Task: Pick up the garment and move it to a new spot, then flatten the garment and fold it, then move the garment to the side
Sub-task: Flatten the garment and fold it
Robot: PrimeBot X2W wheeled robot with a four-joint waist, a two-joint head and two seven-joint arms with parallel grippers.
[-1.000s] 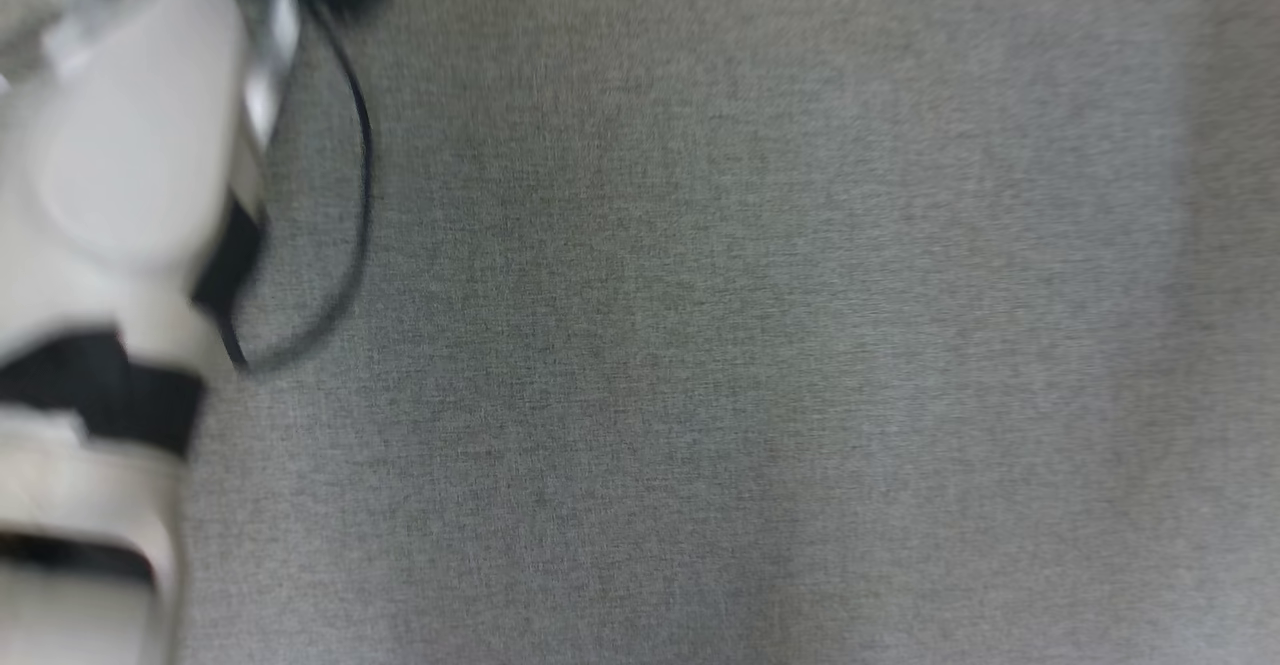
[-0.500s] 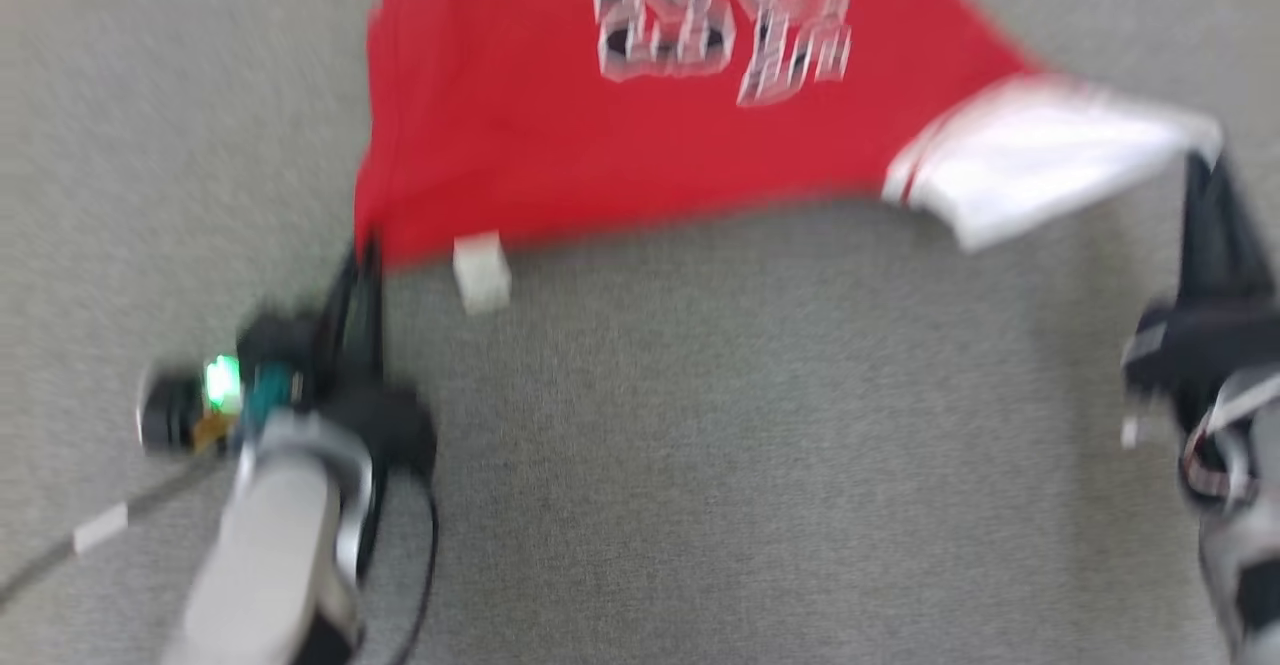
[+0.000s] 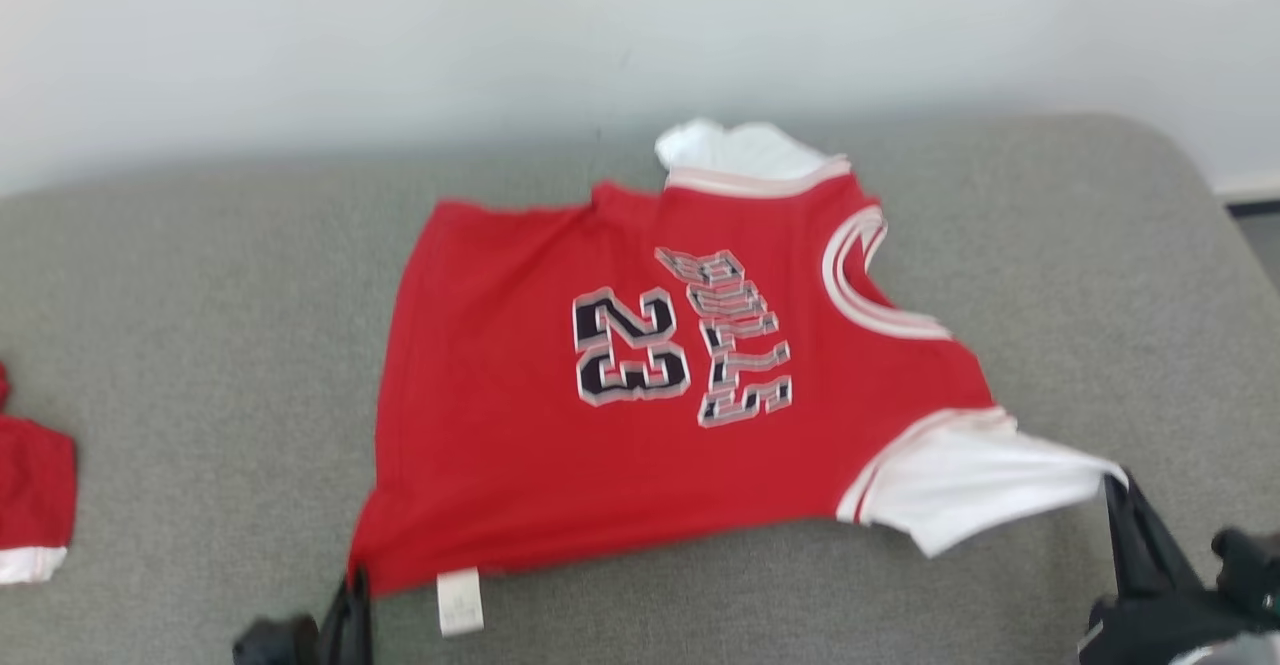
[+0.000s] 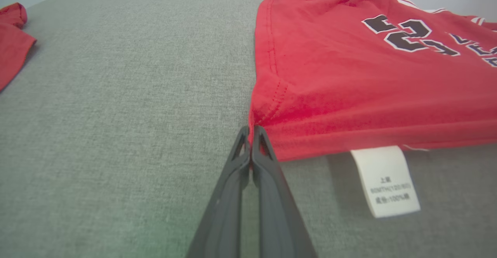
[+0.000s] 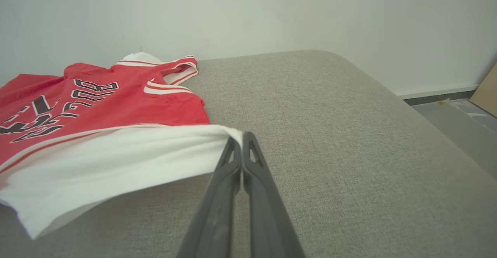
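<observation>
1. Fingers (image 4: 271,188) of the left gripper (image 4: 250,134), pressed together, pinch the red jersey (image 3: 520,445) at its near hem corner, beside its care label (image 4: 388,180).
2. The right gripper (image 5: 241,139) likewise pinches the tip of the jersey's white sleeve (image 5: 116,161).
3. The jersey lies spread, print up, on the grey cushion (image 3: 200,295).
4. Since a second ago the head camera has tilted up, bringing the whole jersey into view. Flattening looks nearly done, with folding next.

Bare cushion (image 3: 1100,275) flanks the jersey (image 3: 640,445); a red cloth (image 3: 35,485) blocks far left.

Head camera tilted up, whole jersey (image 3: 650,395) and wall (image 3: 600,35) now in view, blur eased
</observation>
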